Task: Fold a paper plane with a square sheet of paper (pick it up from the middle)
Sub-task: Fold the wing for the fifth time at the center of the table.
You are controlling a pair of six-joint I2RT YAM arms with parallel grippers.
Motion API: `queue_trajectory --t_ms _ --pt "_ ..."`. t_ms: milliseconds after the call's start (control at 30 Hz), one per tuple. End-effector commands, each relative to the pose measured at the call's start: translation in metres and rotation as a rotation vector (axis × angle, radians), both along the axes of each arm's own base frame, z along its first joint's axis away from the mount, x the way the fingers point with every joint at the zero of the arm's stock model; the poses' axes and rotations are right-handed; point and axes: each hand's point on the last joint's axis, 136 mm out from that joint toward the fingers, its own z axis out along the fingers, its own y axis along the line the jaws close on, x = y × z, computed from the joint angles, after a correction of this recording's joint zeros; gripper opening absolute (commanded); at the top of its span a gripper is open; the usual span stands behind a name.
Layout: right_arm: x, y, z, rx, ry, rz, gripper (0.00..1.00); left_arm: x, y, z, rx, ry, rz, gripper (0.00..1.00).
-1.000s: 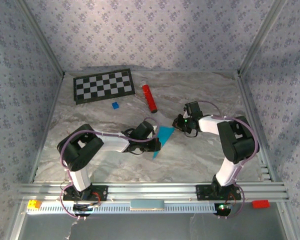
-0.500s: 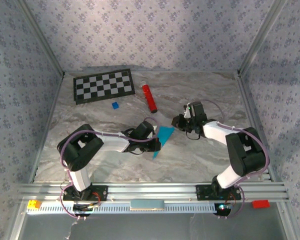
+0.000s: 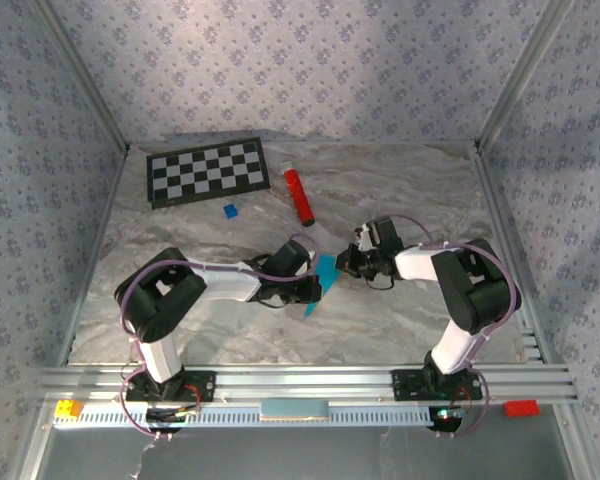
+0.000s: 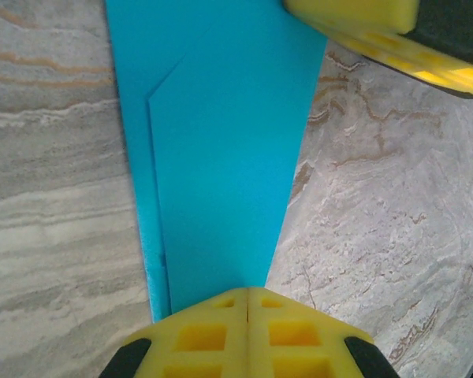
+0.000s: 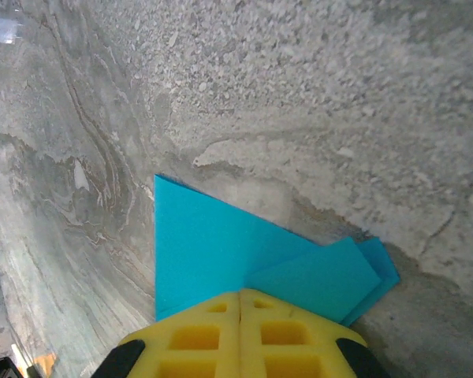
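Right arm has drawn its elbow inward and brought its right end effector down onto the far end of the sheet of paper, its fingers going from slightly parted to clenched; left arm and sheet lie as they did a second ago

Bench: grey marbled surface, walled at the back and both sides, rail along the near edge. Both arms reach to its middle.

Checkerboard: flat at the far left, well apart from the work.

Sheet of paper: partly folded, a tapering cyan shape with layered flaps, flat on the bench between the two end effectors. Left wrist view shows a diagonal flap edge and a long straight side.

Left end effector: clenched, tips set on the narrow near end of the sheet. Since the paper spreads flat across the closed fingers rather than between them, it is judged pinned, not pinched. Right end effector does likewise at the wide end, probably to flatten a crease while the left anchors.

Red cylinder and small dark-blue block: beyond the sheet, clear of both arms.

Room: open bench to the right and near side; the end effectors stand close, so any sliding stroke risks contact between them
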Motion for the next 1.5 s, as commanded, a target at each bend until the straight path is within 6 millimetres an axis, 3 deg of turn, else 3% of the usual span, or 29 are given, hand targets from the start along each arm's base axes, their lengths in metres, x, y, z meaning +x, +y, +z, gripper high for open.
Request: queue_trajectory --t_ms 0,167,533,700,933,1467 --pt "-0.006 -0.020 -0.022 -0.092 0.045 -0.052 0.05 -0.009 0.014 0.001 0.082 0.045 0.007 0.01" --pt "-0.006 -0.014 -0.023 -0.058 0.048 -0.048 0.05 0.017 -0.009 0.040 0.007 -0.032 -0.003 0.04" --pt "-0.008 -0.022 -0.029 -0.106 0.063 -0.077 0.04 0.036 -0.047 0.025 -0.055 0.020 -0.044 0.06" --pt "-0.012 -0.024 -0.033 -0.114 0.073 -0.079 0.04 0.032 -0.033 0.000 0.003 0.049 -0.014 0.07" --pt "-0.016 -0.028 -0.039 -0.144 0.087 -0.071 0.03 -0.010 0.015 -0.039 0.093 0.140 0.016 0.08" --pt "-0.017 -0.029 -0.043 -0.161 0.099 -0.065 0.00 -0.064 0.065 -0.048 0.236 0.184 -0.084 0.11"
